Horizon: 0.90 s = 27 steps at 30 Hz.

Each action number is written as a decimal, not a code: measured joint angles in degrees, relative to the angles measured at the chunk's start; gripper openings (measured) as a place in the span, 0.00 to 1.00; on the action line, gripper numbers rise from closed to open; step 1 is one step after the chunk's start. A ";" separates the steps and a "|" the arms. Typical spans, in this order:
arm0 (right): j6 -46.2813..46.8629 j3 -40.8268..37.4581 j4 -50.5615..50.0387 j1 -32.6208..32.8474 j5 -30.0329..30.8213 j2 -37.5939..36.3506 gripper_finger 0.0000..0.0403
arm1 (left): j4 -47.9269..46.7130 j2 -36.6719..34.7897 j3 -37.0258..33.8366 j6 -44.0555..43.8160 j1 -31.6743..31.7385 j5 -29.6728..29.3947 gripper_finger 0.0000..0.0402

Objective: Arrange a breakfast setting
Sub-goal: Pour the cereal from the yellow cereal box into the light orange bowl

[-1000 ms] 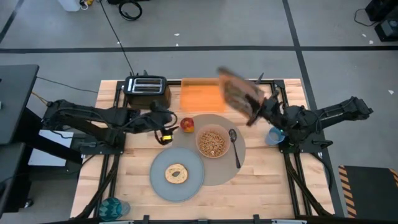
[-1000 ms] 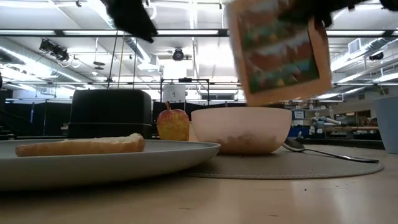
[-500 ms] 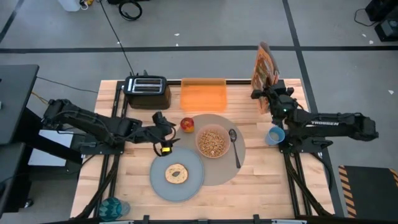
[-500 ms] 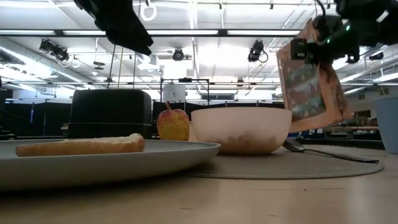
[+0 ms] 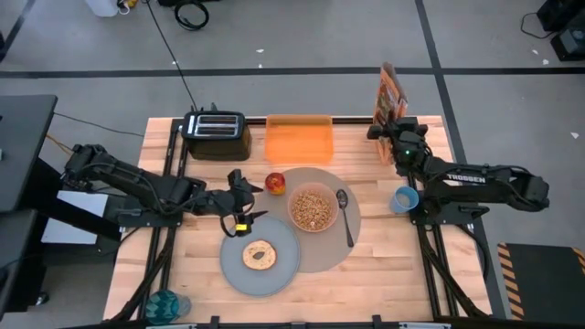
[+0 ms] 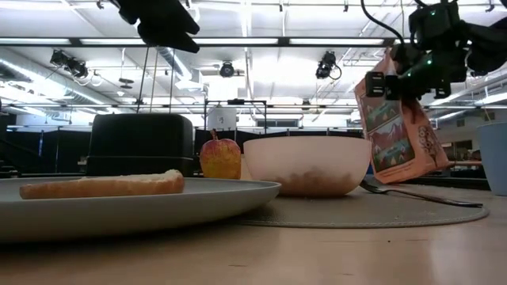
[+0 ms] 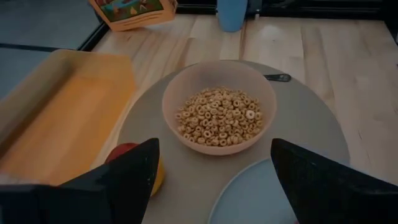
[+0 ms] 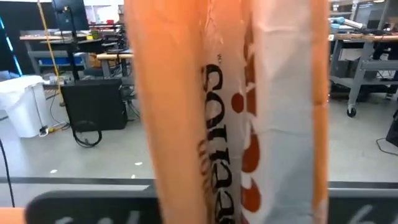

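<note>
Bagel [image 5: 260, 254] on plate [image 5: 235, 270], cereal bowl [image 5: 312, 209]

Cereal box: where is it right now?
High view: the cereal box stands upright at the table's far right corner, held by the right gripper, right of the orange tray and beyond the blue cup.

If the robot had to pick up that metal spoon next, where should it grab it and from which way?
Probably the thin handle, from straight above. The spoon lies flat on the placemat, its bowl end close beside the pink bowl, while the handle runs toward the table's front edge with bare mat on both sides. Fingers could straddle it crosswise there without bumping the bowl.
</note>
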 joint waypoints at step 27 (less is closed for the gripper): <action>-9.65 15.00 -19.09 20.41 16.66 -6.21 0.60 | -0.30 0.00 0.00 -1.55 0.02 0.02 0.79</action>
